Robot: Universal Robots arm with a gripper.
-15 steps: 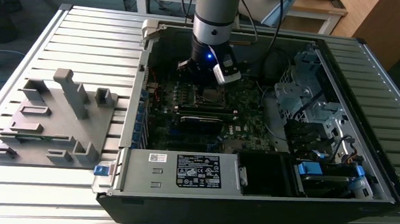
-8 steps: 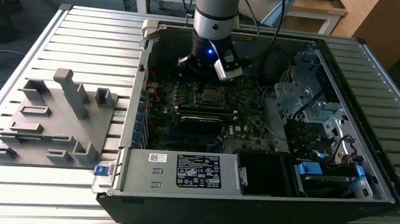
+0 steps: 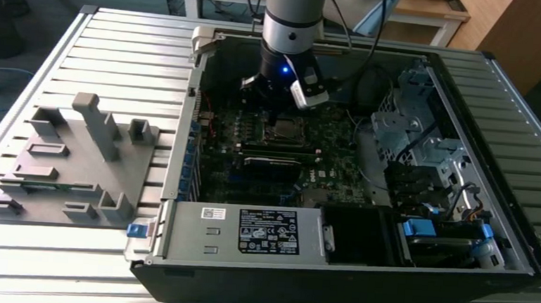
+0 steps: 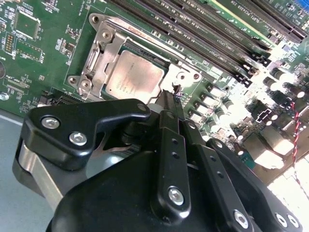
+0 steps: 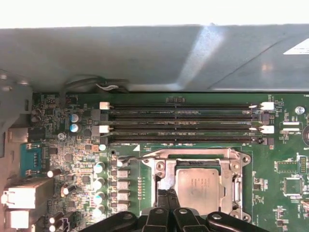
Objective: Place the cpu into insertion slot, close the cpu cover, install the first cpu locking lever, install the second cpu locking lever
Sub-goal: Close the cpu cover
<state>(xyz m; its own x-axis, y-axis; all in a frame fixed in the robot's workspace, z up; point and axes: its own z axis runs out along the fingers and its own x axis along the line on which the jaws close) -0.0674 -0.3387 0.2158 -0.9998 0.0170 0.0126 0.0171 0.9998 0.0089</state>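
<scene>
The cpu point(image 5: 197, 186) point(image 4: 131, 76), a silver square chip, lies flat in the insertion slot point(image 5: 237, 186) on the green motherboard. The cpu cover point(image 5: 193, 155) point(image 4: 107, 46), a silver frame, lies down around the chip's edges. A thin wire locking lever point(image 5: 137, 155) runs along the socket's side nearest the memory slots. My gripper point(image 5: 167, 197) point(image 4: 173, 96) has its black fingers together, tips at the socket's edge beside the chip, with nothing seen between them. In the exterior view the gripper point(image 3: 277, 117) hangs inside the open case right over the insertion slot point(image 3: 286, 130).
Long black memory slots point(image 5: 183, 123) lie just beyond the socket, with capacitors point(image 5: 99, 183) beside it. The case wall point(image 5: 145, 58) rises behind the board. A power supply point(image 3: 246, 231) and drive cage point(image 3: 412, 142) fill the case's other sides. A grey fixture point(image 3: 72, 160) stands on the table at the exterior view's left.
</scene>
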